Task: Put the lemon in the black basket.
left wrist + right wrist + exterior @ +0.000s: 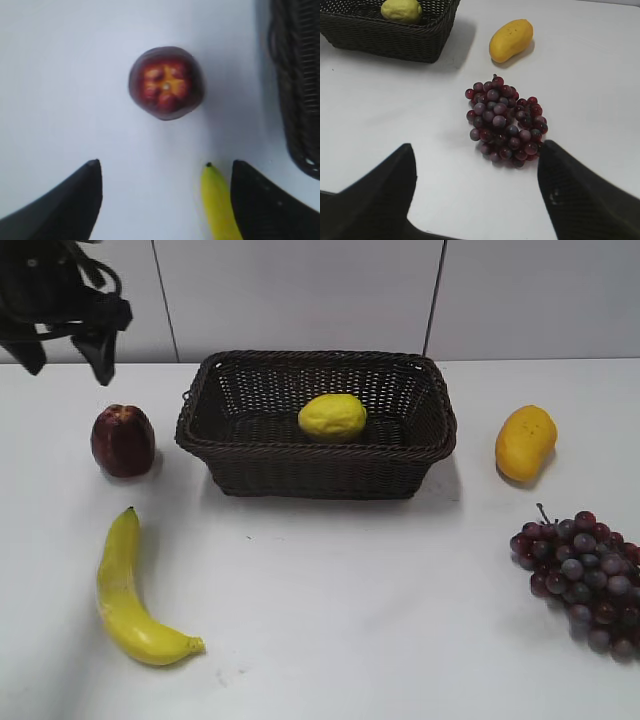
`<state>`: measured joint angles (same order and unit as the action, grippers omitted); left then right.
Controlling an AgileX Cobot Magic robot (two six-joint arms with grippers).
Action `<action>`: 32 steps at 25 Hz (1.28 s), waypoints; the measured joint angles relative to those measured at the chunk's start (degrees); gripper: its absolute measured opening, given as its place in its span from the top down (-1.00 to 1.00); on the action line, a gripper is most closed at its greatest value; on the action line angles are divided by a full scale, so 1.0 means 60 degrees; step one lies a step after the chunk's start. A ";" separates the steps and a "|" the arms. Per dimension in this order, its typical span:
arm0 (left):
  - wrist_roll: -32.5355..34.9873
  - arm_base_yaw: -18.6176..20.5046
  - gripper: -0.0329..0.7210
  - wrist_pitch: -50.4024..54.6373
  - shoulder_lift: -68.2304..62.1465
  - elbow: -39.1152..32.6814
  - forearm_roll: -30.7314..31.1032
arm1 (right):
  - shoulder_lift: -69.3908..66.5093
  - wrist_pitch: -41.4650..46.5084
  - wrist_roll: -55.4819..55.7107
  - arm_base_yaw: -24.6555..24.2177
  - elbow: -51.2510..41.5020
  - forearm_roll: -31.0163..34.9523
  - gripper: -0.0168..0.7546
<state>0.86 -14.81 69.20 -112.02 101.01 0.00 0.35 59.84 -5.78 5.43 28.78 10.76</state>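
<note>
With the bright yellow dimpled lemon [332,417] inside the dark woven wicker basket [315,476], both end effectors, left [165,200] and right [475,195], are released and empty, so the residual risk is the left one striking the dark red apple [166,83] beside the basket.

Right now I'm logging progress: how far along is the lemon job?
Done: the lemon lies inside the black basket. In hand: nothing; the left end effector is open above the apple, the right end effector open over the grapes. Left: nothing visible.

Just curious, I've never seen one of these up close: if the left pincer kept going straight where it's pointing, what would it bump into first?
Probably the red apple: it sits centred ahead of the open left pincer, though depth is unclear.
</note>
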 joint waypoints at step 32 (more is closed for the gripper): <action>-0.0258 0.1792 -0.66 -0.1229 1.1793 -1.2017 -0.0441 | 0.0000 0.0000 0.0000 0.0000 0.0000 0.0000 -0.52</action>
<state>-0.69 -4.06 61.83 -41.26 28.90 -2.64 0.35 59.84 -5.78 5.43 28.78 10.76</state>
